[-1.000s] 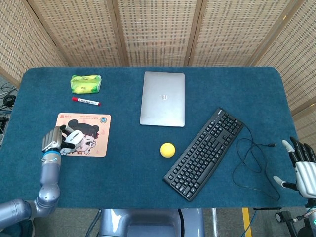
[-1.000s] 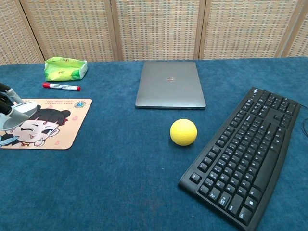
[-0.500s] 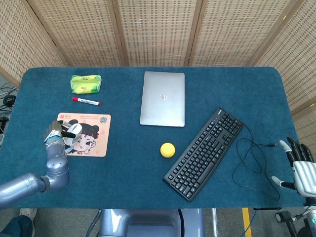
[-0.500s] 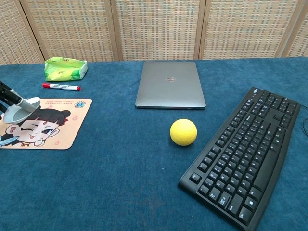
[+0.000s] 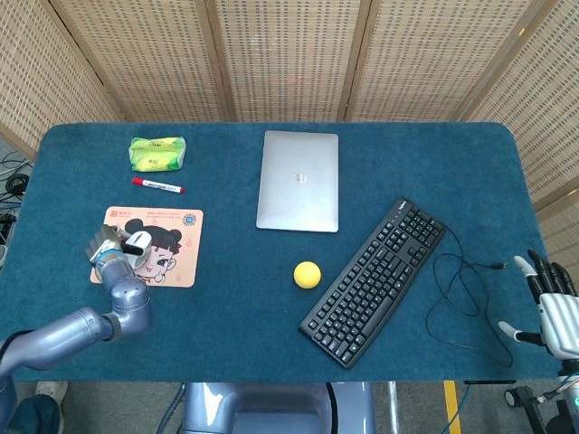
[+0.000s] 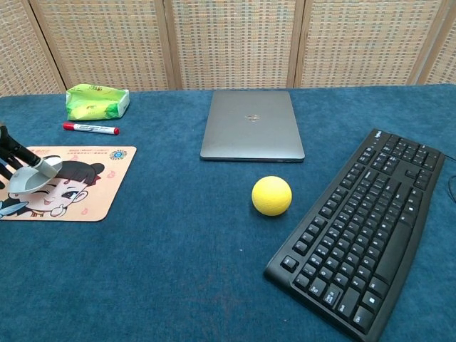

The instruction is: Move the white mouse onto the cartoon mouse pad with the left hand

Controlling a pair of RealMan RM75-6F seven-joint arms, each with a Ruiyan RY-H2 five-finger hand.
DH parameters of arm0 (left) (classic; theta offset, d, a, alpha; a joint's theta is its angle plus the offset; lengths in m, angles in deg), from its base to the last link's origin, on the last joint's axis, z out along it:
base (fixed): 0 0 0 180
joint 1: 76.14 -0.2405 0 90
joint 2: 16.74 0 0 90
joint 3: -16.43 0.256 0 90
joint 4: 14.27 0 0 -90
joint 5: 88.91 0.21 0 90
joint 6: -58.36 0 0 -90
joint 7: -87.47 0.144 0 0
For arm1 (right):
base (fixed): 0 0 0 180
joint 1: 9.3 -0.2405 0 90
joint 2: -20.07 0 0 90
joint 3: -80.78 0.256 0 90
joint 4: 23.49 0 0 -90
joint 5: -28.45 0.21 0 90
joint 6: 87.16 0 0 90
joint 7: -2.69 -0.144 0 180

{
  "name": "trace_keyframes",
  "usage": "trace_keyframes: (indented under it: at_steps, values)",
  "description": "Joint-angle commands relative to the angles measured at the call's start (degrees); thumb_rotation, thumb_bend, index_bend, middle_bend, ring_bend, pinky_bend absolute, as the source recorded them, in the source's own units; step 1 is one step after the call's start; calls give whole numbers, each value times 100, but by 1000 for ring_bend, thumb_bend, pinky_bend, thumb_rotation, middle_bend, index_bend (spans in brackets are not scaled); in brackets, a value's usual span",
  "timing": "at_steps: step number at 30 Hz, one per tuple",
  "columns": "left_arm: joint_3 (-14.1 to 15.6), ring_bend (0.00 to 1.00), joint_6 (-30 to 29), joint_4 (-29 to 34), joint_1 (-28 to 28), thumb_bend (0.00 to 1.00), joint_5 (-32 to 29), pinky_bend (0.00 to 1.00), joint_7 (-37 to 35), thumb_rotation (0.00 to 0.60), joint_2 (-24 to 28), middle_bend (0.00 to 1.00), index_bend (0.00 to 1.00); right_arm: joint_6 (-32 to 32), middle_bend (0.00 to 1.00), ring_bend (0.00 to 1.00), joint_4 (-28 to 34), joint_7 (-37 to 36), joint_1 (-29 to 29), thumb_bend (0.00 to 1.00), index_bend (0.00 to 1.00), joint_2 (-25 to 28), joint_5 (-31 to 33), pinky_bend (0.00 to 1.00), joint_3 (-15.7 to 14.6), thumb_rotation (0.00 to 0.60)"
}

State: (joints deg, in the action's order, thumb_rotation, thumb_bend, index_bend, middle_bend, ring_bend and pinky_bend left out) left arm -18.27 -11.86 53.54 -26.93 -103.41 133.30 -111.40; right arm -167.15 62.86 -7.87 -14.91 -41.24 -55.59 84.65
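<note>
The white mouse (image 5: 137, 242) is over the left part of the cartoon mouse pad (image 5: 177, 256), near the table's left side. My left hand (image 5: 110, 244) grips it from the left, fingers around its body. In the chest view the mouse (image 6: 33, 178) shows tilted just above or on the pad (image 6: 87, 194), with the left hand (image 6: 10, 155) cut off by the left edge. Whether the mouse touches the pad is unclear. My right hand (image 5: 552, 310) hangs open beyond the table's right front corner, holding nothing.
A red marker (image 5: 158, 185) and a green packet (image 5: 157, 153) lie behind the pad. A closed laptop (image 5: 298, 181) sits at centre back, a yellow ball (image 5: 308, 274) in front of it, and a black keyboard (image 5: 375, 280) with its cable (image 5: 461, 289) to the right.
The left forearm has swung in under the hand. The mouse tipped over the pad and came lower. The right hand has barely moved.
</note>
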Motion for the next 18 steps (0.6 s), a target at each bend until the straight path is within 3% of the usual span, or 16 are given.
trace_keyframes:
  at_steps: [1, 3, 4, 8, 10, 14, 18]
  values:
    - [-89, 460, 36, -77, -12, 244, -2, 530, 18, 600, -78, 462, 498, -10, 0, 0, 5, -13, 3, 0, 12, 8, -6, 0, -1, 600]
    - [-150, 457, 96, -104, -27, 220, 39, 530, -3, 600, -124, 413, 471, -14, 0, 0, 2, -16, 6, 0, 12, 11, -1, 0, -1, 600]
    - [-170, 438, 112, -98, -36, 197, 68, 529, -15, 600, -133, 350, 412, -11, 0, 0, 2, -22, 7, 0, 12, 11, 8, 0, 2, 600]
    - [-229, 236, 12, -63, -46, 139, 278, 471, -125, 600, -200, 79, 145, 13, 0, 0, -9, -69, 0, 0, 12, 22, 47, 0, 17, 600]
    - [-262, 151, 1, -16, -55, 125, 268, 414, -79, 600, -191, 9, 53, 12, 0, 0, -12, -82, 1, 0, 12, 25, 52, 0, 20, 600]
    - [-391, 22, 15, 224, -123, 100, 160, 342, 70, 600, -74, 0, 0, 9, 0, 0, -13, -99, 3, 0, 12, 31, 40, 0, 13, 600]
    - [-416, 0, 92, 716, -335, 81, 827, 250, -433, 600, 158, 0, 0, 5, 0, 0, -10, -84, 0, 0, 12, 25, 14, 0, 0, 600]
